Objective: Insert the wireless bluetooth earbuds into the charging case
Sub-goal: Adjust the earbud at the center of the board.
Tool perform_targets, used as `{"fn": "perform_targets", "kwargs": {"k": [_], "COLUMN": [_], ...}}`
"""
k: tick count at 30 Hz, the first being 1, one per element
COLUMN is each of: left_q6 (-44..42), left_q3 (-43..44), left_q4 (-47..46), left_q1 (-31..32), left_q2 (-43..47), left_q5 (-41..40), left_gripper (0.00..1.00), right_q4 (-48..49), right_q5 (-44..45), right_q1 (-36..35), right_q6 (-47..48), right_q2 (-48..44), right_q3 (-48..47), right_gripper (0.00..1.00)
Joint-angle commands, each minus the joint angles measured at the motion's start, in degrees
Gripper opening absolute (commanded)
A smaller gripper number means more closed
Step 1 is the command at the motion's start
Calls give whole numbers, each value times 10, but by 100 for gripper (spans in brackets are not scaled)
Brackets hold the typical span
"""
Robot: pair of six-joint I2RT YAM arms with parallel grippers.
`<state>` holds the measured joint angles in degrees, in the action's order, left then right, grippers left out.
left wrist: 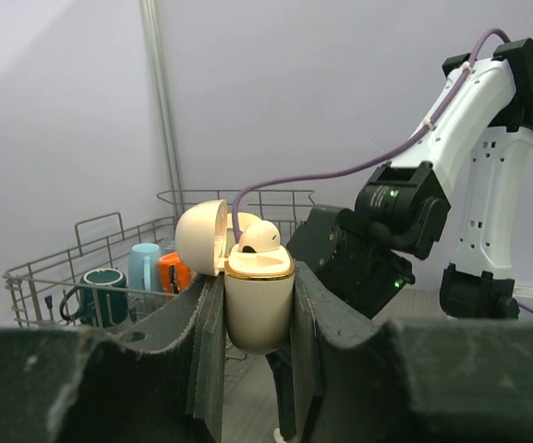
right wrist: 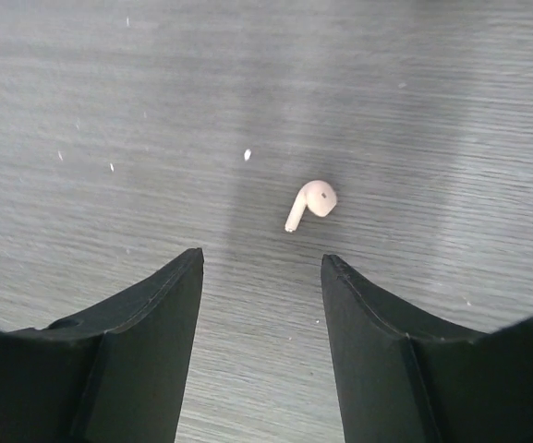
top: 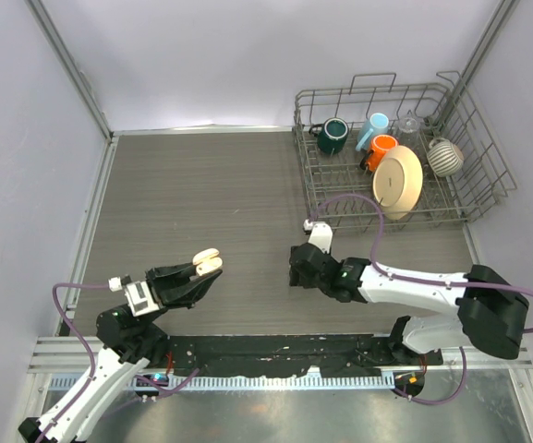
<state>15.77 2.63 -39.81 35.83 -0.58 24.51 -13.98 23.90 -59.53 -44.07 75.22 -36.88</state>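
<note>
Reach hinges on one loose earbud [right wrist: 312, 203] lying on the bench [top: 201, 185] just ahead of the right end effector [right wrist: 261, 258], a little toward the right-hand finger in the wrist view. Its rounded head sits farther away and its short stem slants back and to the left, toward the gap, so its long axis runs diagonally across the line between the fingers. That end effector is released, with its fingers apart and nothing between them. It hangs low over the bench and is plainly the nearer arm. The left end effector [left wrist: 259, 295] is clenched on the charging case [left wrist: 259, 314], holding it upright above the bench and well apart from the loose earbud. The case's lid [left wrist: 199, 238] is hinged open to the side, and a seated earbud [left wrist: 260, 236] already pokes up from the case; whether a second slot beside it is free cannot be told. At the far right, the dish rack [top: 369, 89] carries a green mug [top: 333, 135], a blue cup [top: 373, 129], an orange mug [top: 381, 148], a cream plate [top: 398, 182] and a striped mug [top: 445, 156]. None of these bear on the task.
</note>
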Motion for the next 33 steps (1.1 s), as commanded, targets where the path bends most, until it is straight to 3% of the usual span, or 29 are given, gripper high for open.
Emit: {"fn": "perform_targets", "kwargs": {"k": [1, 7, 17, 33], "left_q6": [-11, -12, -9, -16], "left_q3": [-28, -28, -27, -28], "left_q4": [-6, -5, 3, 12], "left_q1": [0, 0, -1, 0], "left_q2": [30, 30, 30, 30], "left_q5": [-3, -11, -17, -25], "left_gripper": [0, 0, 0, 0], "right_q4": [-130, -227, -333, -297], "right_q5": [126, 132, 110, 70], "right_q1": [-2, -2, -2, 37], "right_q6": [-122, -270, -366, -368], "right_q2": [-38, 19, 128, 164], "right_q3": [-63, -144, -248, -221], "right_gripper": [60, 60, 58, 50]}}
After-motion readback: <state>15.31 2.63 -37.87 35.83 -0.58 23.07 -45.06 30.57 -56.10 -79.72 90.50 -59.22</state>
